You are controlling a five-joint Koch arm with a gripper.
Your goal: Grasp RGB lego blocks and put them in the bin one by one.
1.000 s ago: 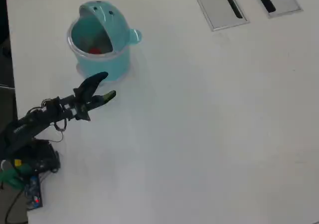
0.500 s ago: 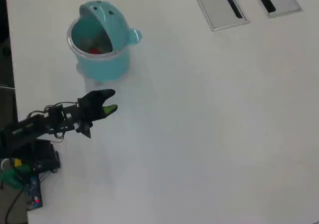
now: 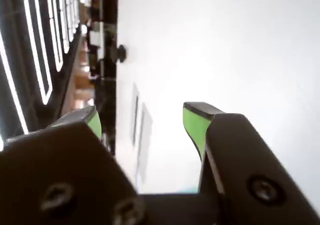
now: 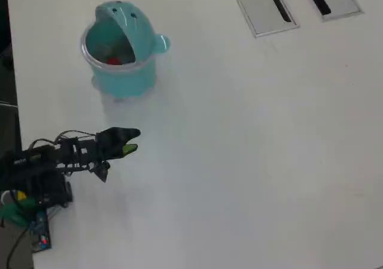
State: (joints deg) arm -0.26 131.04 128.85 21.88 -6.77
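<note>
Teal bin point(image 4: 122, 78), clear rim, red block point(image 4: 114, 59) inside. White table point(image 4: 251, 149). Black gripper point(image 4: 133, 141) with green-lined fingertips point(image 3: 192, 122). Grey slotted panels point(image 4: 261, 6).

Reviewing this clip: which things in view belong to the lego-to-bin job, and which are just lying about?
Belongs to the job:
- teal whale-shaped bin
- red block lying inside the bin
- end effector, jaws apart and empty in the wrist view

Just lying about:
- two grey slotted panels set in the table
- controller board and cables at the arm's base

In the overhead view, a block point(image 4: 114, 59) is seen inside the bin point(image 4: 122, 78); the gripper point(image 4: 133, 141) is placed well below it.
</note>
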